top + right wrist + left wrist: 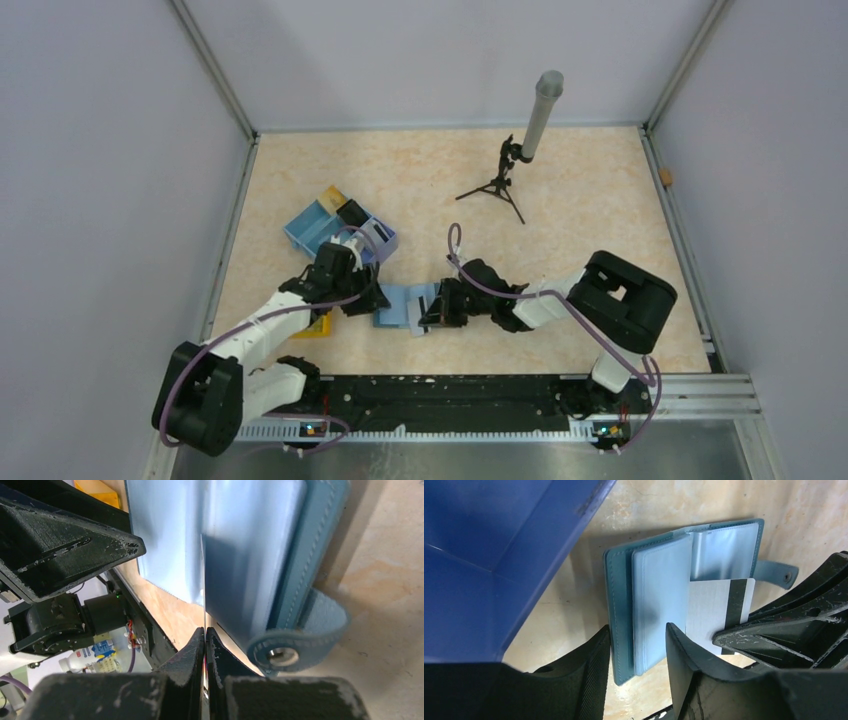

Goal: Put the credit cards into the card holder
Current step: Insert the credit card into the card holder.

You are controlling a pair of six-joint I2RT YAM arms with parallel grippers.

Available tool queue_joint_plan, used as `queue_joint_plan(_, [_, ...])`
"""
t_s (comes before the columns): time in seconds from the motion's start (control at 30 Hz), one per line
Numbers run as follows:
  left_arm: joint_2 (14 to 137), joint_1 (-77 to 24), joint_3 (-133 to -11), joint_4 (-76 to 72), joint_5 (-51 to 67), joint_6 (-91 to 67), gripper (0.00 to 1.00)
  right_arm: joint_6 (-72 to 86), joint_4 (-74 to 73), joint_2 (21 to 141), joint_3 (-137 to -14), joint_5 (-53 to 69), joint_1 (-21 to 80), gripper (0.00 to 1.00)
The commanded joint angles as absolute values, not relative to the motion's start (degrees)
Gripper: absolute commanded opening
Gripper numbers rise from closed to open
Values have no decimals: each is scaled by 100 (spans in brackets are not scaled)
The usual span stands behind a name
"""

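**Striped card being held at open card holder**

The teal card holder [400, 305] is lying open on the tabletop [580, 200] between the two arms, just beside a blue tray [320, 225]. A silvery credit card [711, 605] with a dark stripe is being pinched by the clenched right fingers [190, 650], one edge being hidden behind the holder's pale sleeves. The holder's left leaf is being straddled by the left fingers [589, 680], which are standing apart; whether it is being gripped cannot be told.

Matt stitched leatherette card holder [620, 605]
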State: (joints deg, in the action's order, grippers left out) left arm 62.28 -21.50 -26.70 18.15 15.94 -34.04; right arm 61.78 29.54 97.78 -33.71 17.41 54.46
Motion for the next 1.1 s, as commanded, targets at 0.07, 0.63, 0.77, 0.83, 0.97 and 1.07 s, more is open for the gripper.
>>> queue_joint_plan(0.07, [6353, -2183, -2629, 1582, 1387, -3276, 43, 6130, 3399, 9985, -3462, 1869, 5373, 0])
queue_joint_plan(0.63, [6531, -2196, -2680, 1758, 1230, -3023, 29, 5822, 3653, 10116, -3544, 2199, 5194, 0])
queue_joint_plan(0.77, [6565, -2196, -2698, 1758, 1218, -3015, 28, 5785, 3608, 10178, -3630, 2235, 5174, 0])
queue_joint_plan(0.83, [6574, -2192, -2715, 1766, 1222, -3010, 28, 5800, 3618, 10231, -3661, 2268, 5160, 0])
queue_joint_plan(0.97, [6598, -2194, -2725, 1775, 1213, -2998, 28, 5808, 3728, 10345, -3709, 2377, 5162, 0])
queue_joint_plan(1.07, [6609, -2193, -2729, 1775, 1216, -2988, 28, 5806, 3693, 10405, -3747, 2391, 5163, 0])
